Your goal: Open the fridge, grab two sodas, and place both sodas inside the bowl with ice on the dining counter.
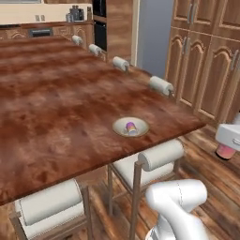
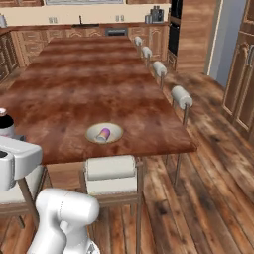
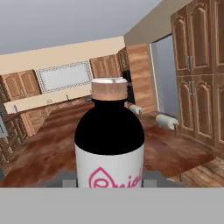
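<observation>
Hand view put the bottle (image 3: 109,144) right in front of the lens, standing upright between the two dark fingertips of the pincer (image 3: 109,181), which were clamped against its sides low down. It had a dark upper body, a brownish cap and a white label with pink lettering; the label was cut off by the bottom of the picture, so the word could not be read. Only slivers of the fingertips showed on either side of it.

From the left base camera the hand sat at the right edge of the frame, beyond the counter's end and above the wood floor, with the bottle's pink underside (image 1: 226,151) poking out beneath it; the fingers themselves were hidden by the white hand. From the right base camera the dark top of the bottle (image 2: 5,121) peeked over the hand at the far left edge.

On the long reddish-brown counter (image 1: 51,93) the shallow tan bowl (image 1: 119,127) rested near the closest end, well apart from the hand. A purple-pink can (image 1: 131,127) lay on its side in the bowl. Whether there was ice around it could not be made out. White-cushioned stools (image 1: 161,85) lined the counter's edge.
</observation>
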